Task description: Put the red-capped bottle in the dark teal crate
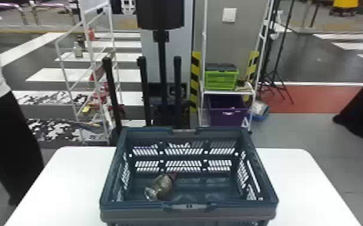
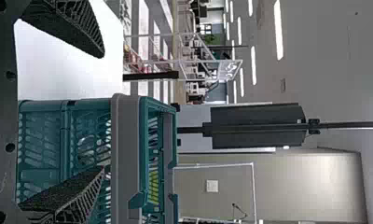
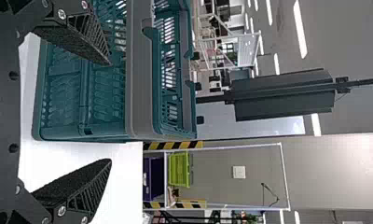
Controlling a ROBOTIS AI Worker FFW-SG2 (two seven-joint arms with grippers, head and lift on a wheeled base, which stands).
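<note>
"Where's the red-capped bottle (image 1: 159,187)?"

"Lying on its side inside the dark teal crate (image 1: 135,214), on the tabletop (image 1: 295,186)."

"How would it handle?"

"Stiff and slippery, I'd guess, maybe breakable. Weight's hard to judge. I'd grip it round the mid-body, clear of the cap (image 1: 174,174)."

"And the fingers?"

"Spread wide on both left gripper (image 2: 103,112) and right gripper (image 3: 110,112), pinching nothing. Whether the left's touch the crate, I can't tell."
</note>
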